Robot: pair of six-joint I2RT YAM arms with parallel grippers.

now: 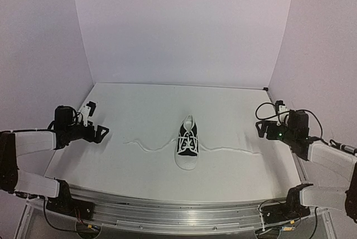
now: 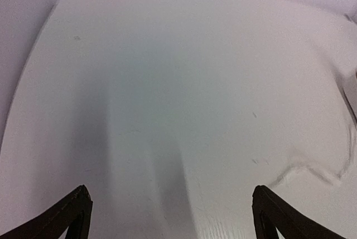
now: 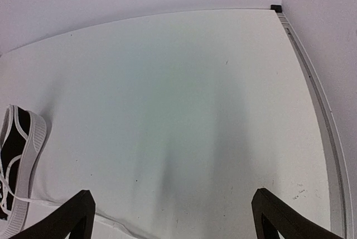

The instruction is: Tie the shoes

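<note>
A small black sneaker (image 1: 188, 143) with white toe cap and sole sits mid-table, toe toward the near edge. Its white laces lie loose: one lace (image 1: 148, 146) runs left, the other lace (image 1: 231, 150) runs right. My left gripper (image 1: 99, 132) is open and empty, far left of the shoe, short of the left lace's end, which shows in the left wrist view (image 2: 309, 173). My right gripper (image 1: 261, 128) is open and empty at the far right. The shoe's side (image 3: 19, 155) shows at the left edge of the right wrist view, with a lace (image 3: 33, 200) below it.
The white table mat (image 1: 139, 110) is ringed by pale walls on three sides. A metal rail (image 1: 178, 211) runs along the near edge. The mat's right edge and frame strip (image 3: 321, 133) lie close to my right gripper.
</note>
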